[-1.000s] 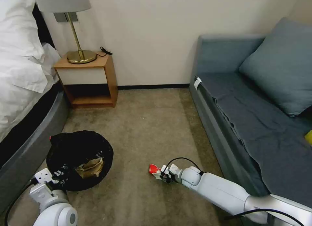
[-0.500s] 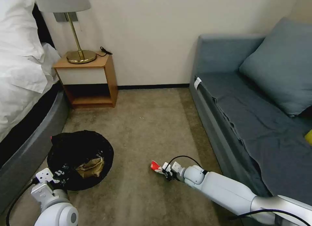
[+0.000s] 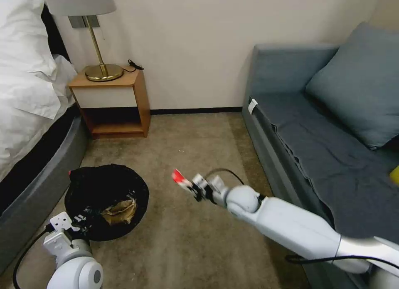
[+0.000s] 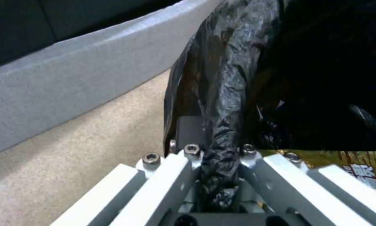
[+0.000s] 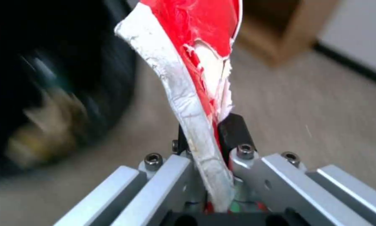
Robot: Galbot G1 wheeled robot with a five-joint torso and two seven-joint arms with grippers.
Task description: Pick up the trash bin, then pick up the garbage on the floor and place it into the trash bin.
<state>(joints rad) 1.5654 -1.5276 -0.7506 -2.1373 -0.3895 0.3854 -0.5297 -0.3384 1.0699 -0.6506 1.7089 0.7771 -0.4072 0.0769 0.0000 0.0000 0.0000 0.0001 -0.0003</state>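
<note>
The trash bin [image 3: 104,185], lined with a crinkly black bag, sits low at the left beside the bed. My left gripper [image 3: 79,221] is shut on its near rim, the black bag [image 4: 221,103] pinched between the fingers. A crumpled brown paper bag [image 3: 120,211] and a dark-and-gold wrapper [image 4: 355,164] lie inside. My right gripper [image 3: 192,188] is shut on the crushed red-and-white packet [image 3: 179,178] [image 5: 196,62], held above the carpet just right of the bin.
A grey bed frame [image 3: 37,189] runs along the left, close to the bin. A wooden nightstand [image 3: 114,104] with a lamp stands at the back wall. A blue-grey sofa [image 3: 324,147] fills the right side. Open carpet [image 3: 191,143] lies between.
My right gripper has lifted the red-and-white packet off the carpet and carried it up and left toward the bin. The bin has shifted slightly in my left gripper.
</note>
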